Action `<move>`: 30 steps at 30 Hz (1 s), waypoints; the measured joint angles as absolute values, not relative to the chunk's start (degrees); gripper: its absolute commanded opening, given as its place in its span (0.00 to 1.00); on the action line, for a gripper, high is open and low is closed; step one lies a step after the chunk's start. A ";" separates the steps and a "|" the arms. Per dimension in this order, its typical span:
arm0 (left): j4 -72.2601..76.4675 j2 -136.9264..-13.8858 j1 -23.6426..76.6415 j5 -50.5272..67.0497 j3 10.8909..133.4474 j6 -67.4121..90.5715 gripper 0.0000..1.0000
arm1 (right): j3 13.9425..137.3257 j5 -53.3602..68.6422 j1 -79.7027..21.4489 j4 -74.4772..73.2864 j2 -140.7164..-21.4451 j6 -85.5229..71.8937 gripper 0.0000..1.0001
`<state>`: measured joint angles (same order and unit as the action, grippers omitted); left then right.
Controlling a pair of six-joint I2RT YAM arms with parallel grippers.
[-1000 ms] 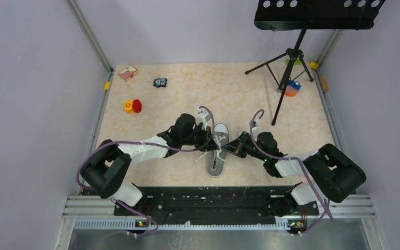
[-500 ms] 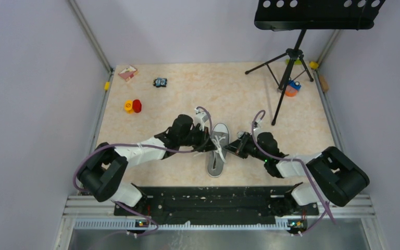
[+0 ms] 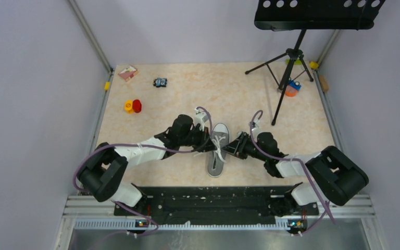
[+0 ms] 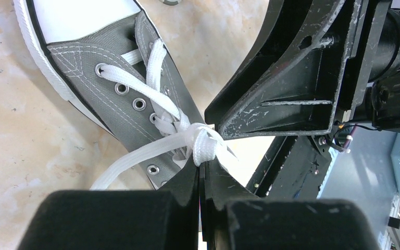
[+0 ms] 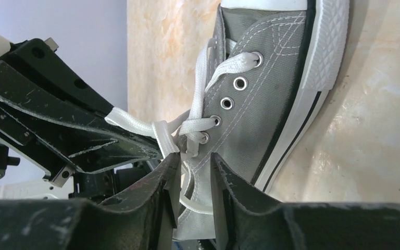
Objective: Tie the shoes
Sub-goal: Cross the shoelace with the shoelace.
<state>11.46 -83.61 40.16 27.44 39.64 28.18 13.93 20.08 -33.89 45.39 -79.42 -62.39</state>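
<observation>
The grey sneaker point(image 3: 216, 156) lies on the table between the two arms, its white toe cap pointing away from them. My left gripper point(image 3: 211, 146) is at its left side and is shut on a loop of the white lace point(image 4: 204, 146) over the eyelets, as the left wrist view point(image 4: 202, 167) shows. My right gripper point(image 3: 228, 147) is at the shoe's right side. In the right wrist view point(image 5: 194, 159) its jaws stand slightly apart around lace strands point(image 5: 192, 130) beside the lowest eyelets. The grey upper point(image 5: 260, 94) fills the middle of that view.
A black music stand's tripod point(image 3: 286, 67) stands at the back right, with an orange and blue object point(image 3: 292, 88) by its foot. Red and yellow pieces point(image 3: 133, 106), a small dark object point(image 3: 160, 82) and a pink box point(image 3: 128, 72) lie at the back left.
Both grippers have stayed close to the shoe's laces. The loose lace strand that reached out to the left still does.
</observation>
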 measured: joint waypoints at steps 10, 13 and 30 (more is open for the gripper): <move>11.46 -83.64 40.16 27.62 39.64 28.18 0.00 | 13.93 21.50 -33.89 46.17 -79.42 -61.06 0.31; 11.46 -83.74 40.16 27.62 39.64 28.18 0.00 | 13.93 22.06 -33.89 47.94 -79.42 -61.08 0.31; 11.46 -83.94 40.16 27.64 39.64 28.18 0.00 | 15.90 22.15 -33.89 47.75 -79.40 -59.48 0.19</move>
